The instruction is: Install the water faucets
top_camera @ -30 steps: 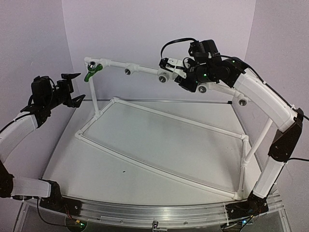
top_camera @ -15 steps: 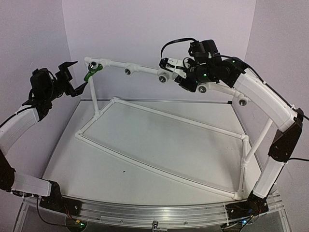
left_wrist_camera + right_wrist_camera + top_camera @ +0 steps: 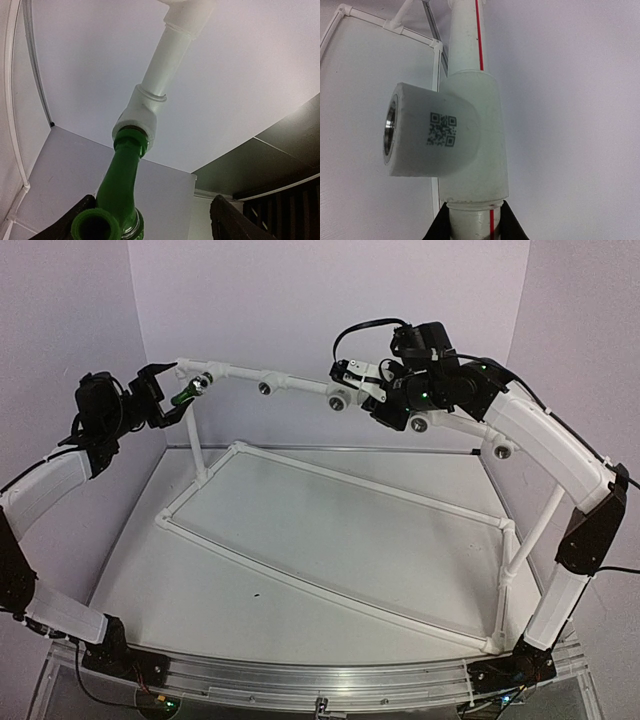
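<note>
One green water faucet (image 3: 186, 392) with a silver end is screwed into the white fitting at the left corner of the top pipe. In the left wrist view the faucet (image 3: 120, 185) sits between my left gripper's (image 3: 152, 226) black fingers. It is close to the left finger (image 3: 75, 225), with a wide gap to the right finger. The left gripper (image 3: 168, 390) is open around it. My right gripper (image 3: 347, 376) is shut on the white pipe (image 3: 470, 222) with a red stripe, just below a tee fitting (image 3: 445, 135).
A white pipe frame (image 3: 330, 475) stands on the table, with upright posts at its corners. Along its top pipe are tee fittings with dark open sockets (image 3: 265, 388), (image 3: 338, 400), (image 3: 420, 424), (image 3: 502, 451). Purple walls close in behind and at both sides.
My left arm has risen and swung right, bringing its gripper from beside the frame to around the green faucet, and its jaws have narrowed a little. The right arm has not moved.
</note>
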### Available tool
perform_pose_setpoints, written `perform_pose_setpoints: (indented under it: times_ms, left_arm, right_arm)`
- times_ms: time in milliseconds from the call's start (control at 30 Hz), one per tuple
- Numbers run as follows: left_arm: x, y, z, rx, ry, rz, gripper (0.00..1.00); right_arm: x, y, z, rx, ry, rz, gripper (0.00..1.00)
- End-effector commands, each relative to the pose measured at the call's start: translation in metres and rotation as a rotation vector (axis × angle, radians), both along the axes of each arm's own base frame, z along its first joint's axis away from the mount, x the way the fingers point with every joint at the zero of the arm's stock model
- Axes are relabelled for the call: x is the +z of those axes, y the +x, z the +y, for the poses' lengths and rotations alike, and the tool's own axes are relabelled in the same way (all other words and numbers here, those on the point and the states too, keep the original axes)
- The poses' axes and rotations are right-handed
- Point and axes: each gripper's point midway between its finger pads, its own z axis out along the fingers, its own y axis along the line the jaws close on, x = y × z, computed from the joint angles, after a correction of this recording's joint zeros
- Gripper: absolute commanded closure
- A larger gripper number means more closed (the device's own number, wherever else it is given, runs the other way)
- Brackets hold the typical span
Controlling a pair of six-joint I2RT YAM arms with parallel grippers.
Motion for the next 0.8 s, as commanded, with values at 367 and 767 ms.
perform_pose_setpoints:
  times_ms: [367,767]
  left_arm:
    - [0.031,-0.010,-0.003,0.026,0.319,-0.171,0.42]
    - [0.025,-0.005,-0.011,-0.007,0.468,-0.311,0.58]
  right_arm:
    - [-0.004,-0.005,0.005,-0.048,0.083,0.071,1.00]
    - [-0.004,-0.006,0.003,-0.050,0.076,0.068,1.00]
